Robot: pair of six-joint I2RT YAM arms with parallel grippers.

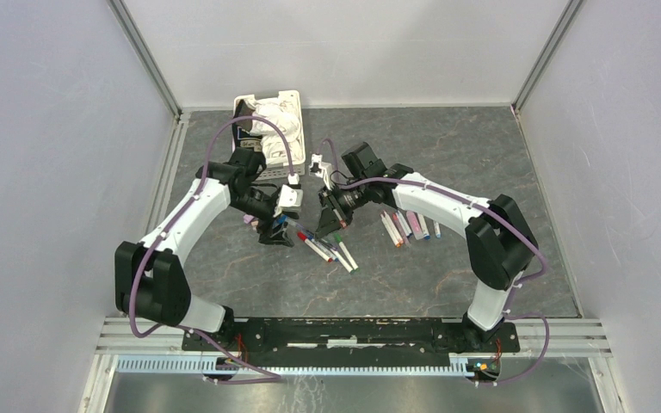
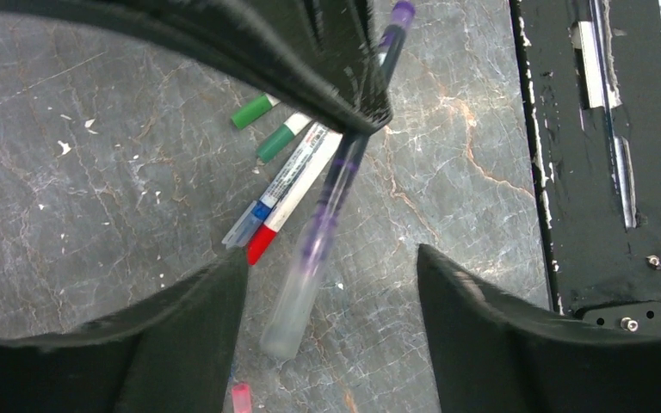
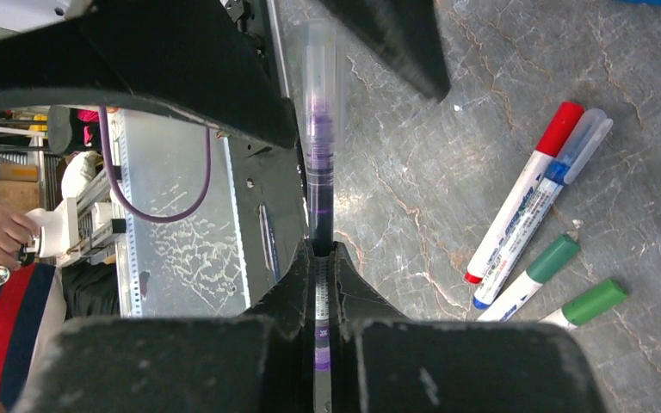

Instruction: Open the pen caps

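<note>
Grey marble table [image 1: 482, 146]. Right gripper [image 3: 323, 258] clamped on purple pen [image 3: 320, 163]. Its clear cap [image 2: 293, 310] sits between left gripper [image 2: 331, 274] fingers, which are spread apart and not touching it.

Blurry clear cap [image 3: 319, 77] on purple pen [image 3: 320, 191]

Both arms bent inward, wrists close.
I see left fingers [image 2: 185, 335] spread wide, right fingers [image 3: 357, 297] pinched on a pen [image 3: 320, 185].
</note>
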